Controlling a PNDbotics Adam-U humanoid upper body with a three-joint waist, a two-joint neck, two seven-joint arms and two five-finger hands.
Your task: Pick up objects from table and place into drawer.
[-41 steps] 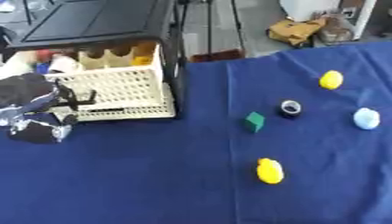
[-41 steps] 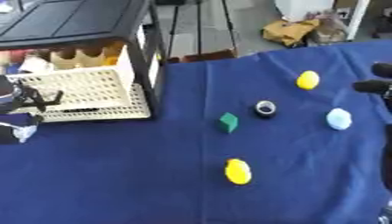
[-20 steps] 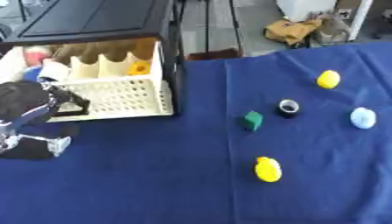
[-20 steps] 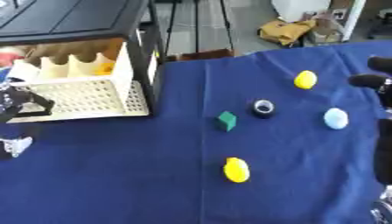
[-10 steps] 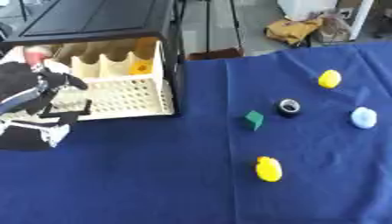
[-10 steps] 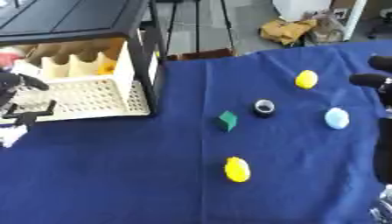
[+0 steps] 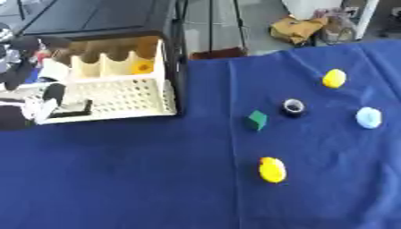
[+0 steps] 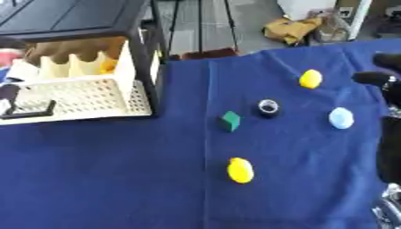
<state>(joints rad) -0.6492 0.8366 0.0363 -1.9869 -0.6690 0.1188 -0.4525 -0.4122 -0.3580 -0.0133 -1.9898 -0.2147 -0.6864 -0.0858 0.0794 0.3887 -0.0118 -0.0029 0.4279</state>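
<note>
A cream perforated drawer (image 7: 117, 96) stands pulled out of a black cabinet (image 7: 102, 20); a small yellow-orange thing (image 7: 142, 67) lies inside it at the back. My left hand (image 7: 27, 87) shows blurred at the left edge, over the drawer's left part, with a bit of red (image 7: 39, 56) beside it. On the blue cloth lie a green cube (image 7: 256, 120), a black ring (image 7: 293, 107), a pale blue object (image 7: 368, 117), a yellow object (image 7: 334, 78) at the far right and another yellow one (image 7: 272, 169) nearer me. My right hand (image 8: 384, 78) hangs at the right edge, beyond the blue object.
The blue cloth (image 7: 156, 179) covers the whole table. Behind the table's far edge are the floor, stand legs (image 7: 210, 27) and a brown bag (image 7: 297, 29). My right forearm (image 8: 389, 147) runs down the right edge.
My left hand has risen from in front of the drawer to above the drawer's left part. The objects on the cloth and the right hand have stayed put.
</note>
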